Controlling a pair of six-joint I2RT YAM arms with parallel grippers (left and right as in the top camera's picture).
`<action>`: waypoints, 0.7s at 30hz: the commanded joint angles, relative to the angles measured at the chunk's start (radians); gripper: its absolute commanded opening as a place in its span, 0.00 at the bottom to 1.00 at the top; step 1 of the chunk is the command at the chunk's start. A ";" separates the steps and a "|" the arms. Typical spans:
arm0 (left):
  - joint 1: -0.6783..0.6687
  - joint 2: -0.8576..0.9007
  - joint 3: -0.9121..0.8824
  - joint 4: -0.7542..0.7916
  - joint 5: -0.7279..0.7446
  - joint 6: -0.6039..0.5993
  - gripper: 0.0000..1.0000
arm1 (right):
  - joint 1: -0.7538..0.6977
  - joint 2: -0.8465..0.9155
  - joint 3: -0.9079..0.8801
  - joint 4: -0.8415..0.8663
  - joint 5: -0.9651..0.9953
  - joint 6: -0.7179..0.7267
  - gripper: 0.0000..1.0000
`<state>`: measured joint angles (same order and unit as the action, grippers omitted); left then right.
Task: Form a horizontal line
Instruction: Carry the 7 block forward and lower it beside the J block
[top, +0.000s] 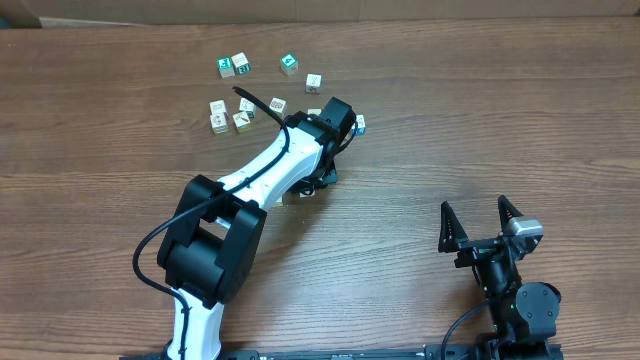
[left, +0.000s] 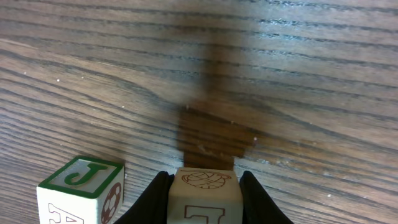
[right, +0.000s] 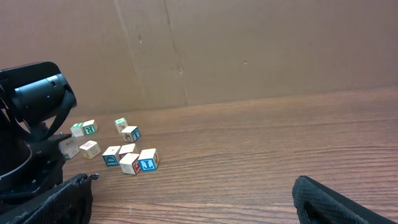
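Upper centre of the overhead frame: left tool (top: 340, 118) reaches in among scattered cubes. Wrist view shows its dark fingers (left: 151, 202) clamped on either side of a pale cube (left: 203, 190) with a ball drawing on top, at the bottom centre of that frame. Cannot tell whether it rests on the table (left: 298, 74) or hangs just clear. A green J cube (left: 81, 186) stands just beside it at lower left, narrow gap, not touching.

Row: none formed that I can see. Loose cubes (top: 241, 120) lie mostly left of the left tool in the overhead frame, some farther up. One blue-faced cube (top: 360, 123) sits just right of the tool.

Right tool (top: 483, 222): fingers wide apart, nothing between them, lower right of frame, well apart from every cube.

Judgement: left arm is far the nearer and holds a cube, so placing falls to it. The row's long axis should run left to right across the frame. The held cube wants setting flush against a neighbour's side face, and the J cube is the closest candidate. Risk: nudging that neighbour on release.
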<state>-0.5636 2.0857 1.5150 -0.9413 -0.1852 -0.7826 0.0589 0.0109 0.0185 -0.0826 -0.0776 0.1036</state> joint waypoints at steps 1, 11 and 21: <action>-0.008 -0.009 -0.010 0.004 -0.026 0.001 0.24 | -0.005 -0.008 -0.010 0.005 0.006 -0.004 1.00; -0.018 0.003 -0.010 -0.003 -0.024 0.001 0.37 | -0.005 -0.008 -0.010 0.005 0.006 -0.004 1.00; -0.019 0.003 -0.010 -0.003 -0.025 0.021 0.43 | -0.005 -0.008 -0.010 0.005 0.006 -0.004 1.00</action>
<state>-0.5762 2.0857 1.5131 -0.9455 -0.1921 -0.7788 0.0589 0.0109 0.0185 -0.0822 -0.0780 0.1040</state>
